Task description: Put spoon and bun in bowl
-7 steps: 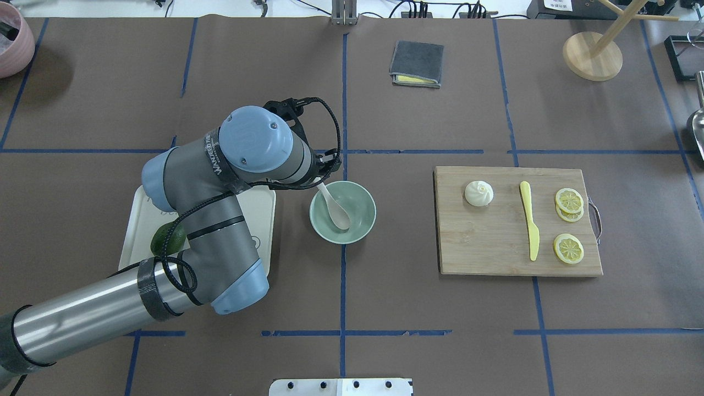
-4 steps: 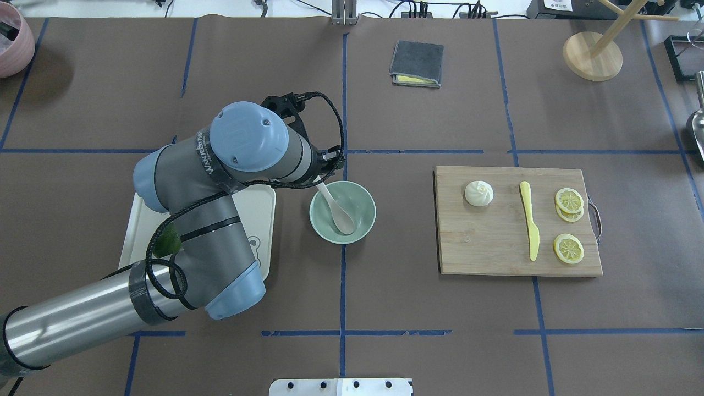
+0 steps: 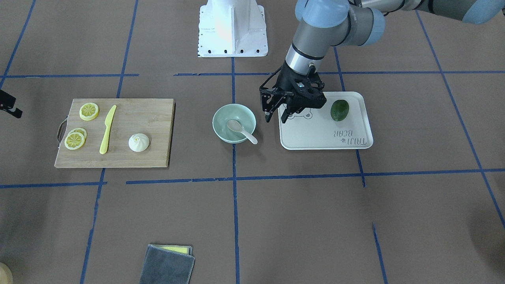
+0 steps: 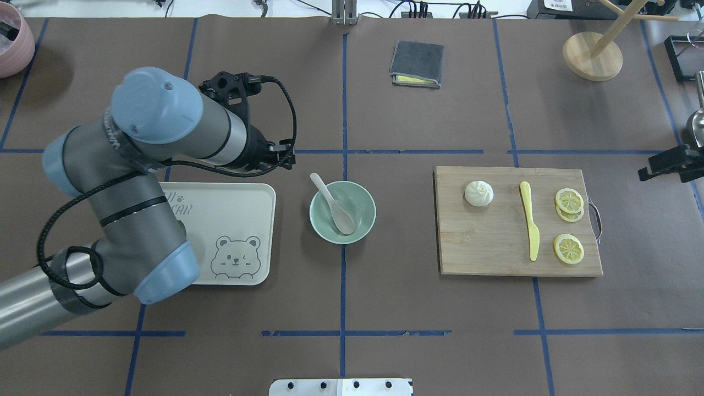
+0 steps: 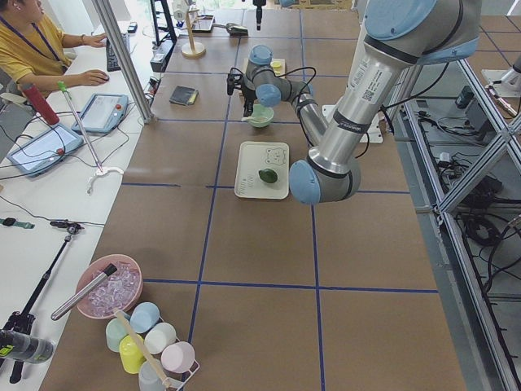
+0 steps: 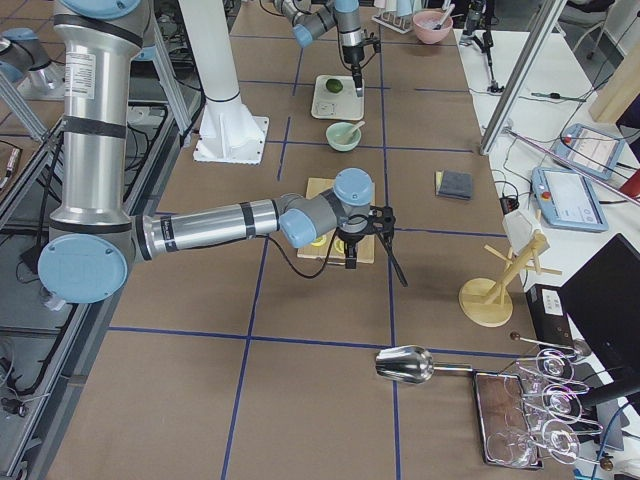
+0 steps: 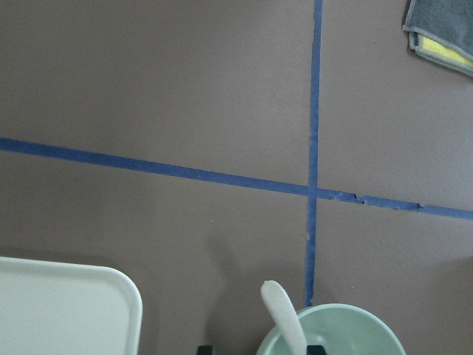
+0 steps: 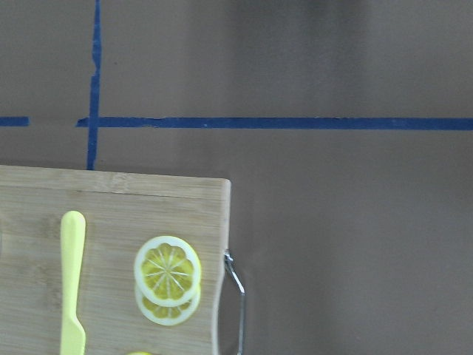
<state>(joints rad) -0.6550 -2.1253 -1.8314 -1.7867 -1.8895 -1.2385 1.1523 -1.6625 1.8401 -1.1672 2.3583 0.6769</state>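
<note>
The off-white spoon (image 4: 334,204) lies in the mint-green bowl (image 4: 363,197), handle sticking out over the far-left rim; both also show in the front view, spoon (image 3: 241,130) and bowl (image 3: 223,118). My left gripper (image 3: 276,117) is open and empty, hovering beside the bowl over the tray's corner. The white bun (image 4: 479,193) sits on the wooden cutting board (image 4: 495,247). My right gripper (image 4: 663,166) enters at the right edge beyond the board; its fingers look spread and hold nothing.
A yellow plastic knife (image 4: 529,220) and lemon slices (image 4: 568,201) lie on the board. A white tray (image 4: 242,220) with an avocado (image 3: 339,110) is left of the bowl. A grey cloth (image 4: 417,63) and a wooden stand (image 4: 592,55) are at the back.
My left arm has drawn back left and away from the bowl, leaving the spoon in it. My right gripper has come into view at the right edge.
</note>
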